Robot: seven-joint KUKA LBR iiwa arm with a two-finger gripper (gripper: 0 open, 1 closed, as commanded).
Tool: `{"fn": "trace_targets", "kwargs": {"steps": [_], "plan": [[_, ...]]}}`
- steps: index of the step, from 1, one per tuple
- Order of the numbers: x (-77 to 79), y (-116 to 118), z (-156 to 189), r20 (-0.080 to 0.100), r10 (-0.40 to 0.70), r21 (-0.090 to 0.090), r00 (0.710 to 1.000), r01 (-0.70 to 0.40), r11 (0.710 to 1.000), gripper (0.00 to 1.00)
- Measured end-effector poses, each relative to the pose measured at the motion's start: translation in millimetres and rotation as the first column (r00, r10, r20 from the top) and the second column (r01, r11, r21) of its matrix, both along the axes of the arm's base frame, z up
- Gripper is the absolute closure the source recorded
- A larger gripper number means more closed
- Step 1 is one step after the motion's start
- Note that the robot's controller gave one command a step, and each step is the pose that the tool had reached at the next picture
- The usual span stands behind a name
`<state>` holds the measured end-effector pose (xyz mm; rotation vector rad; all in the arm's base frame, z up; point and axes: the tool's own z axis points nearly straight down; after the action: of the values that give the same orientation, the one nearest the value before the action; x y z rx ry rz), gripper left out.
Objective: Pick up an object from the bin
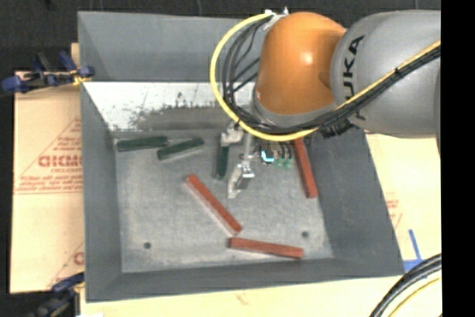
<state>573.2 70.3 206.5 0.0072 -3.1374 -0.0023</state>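
BIN PICK, NOT YET MADE: Inside the grey metal bin [100, 182], the KUKA arm's gripper [239, 178] hangs low near the middle of the floor. It is just beside a short dark green bar [221, 162], which lies on its far side from the arm. Nothing appears lifted, so the grasp and the raise both look left to do. A long red bar [213, 203] lies slantwise just below the gripper, and a second red bar [266, 247] rests near the front wall. Two green sticks, one [142, 144] beside the other [180, 149], sit well apart toward the back. The orange wrist cover [297, 63] and its cables hide the gripper's upper part, so whether it is spread or closed cannot be told. A third red bar [306, 173] is partly covered by the arm.
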Motion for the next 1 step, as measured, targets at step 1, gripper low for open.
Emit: {"fn": "trace_targets", "kwargs": {"steps": [1], "plan": [[1.5, -0.2, 4.8, 0.008, -0.001, 0.001, 1.0, 0.001, 1.0, 0.0]]}}
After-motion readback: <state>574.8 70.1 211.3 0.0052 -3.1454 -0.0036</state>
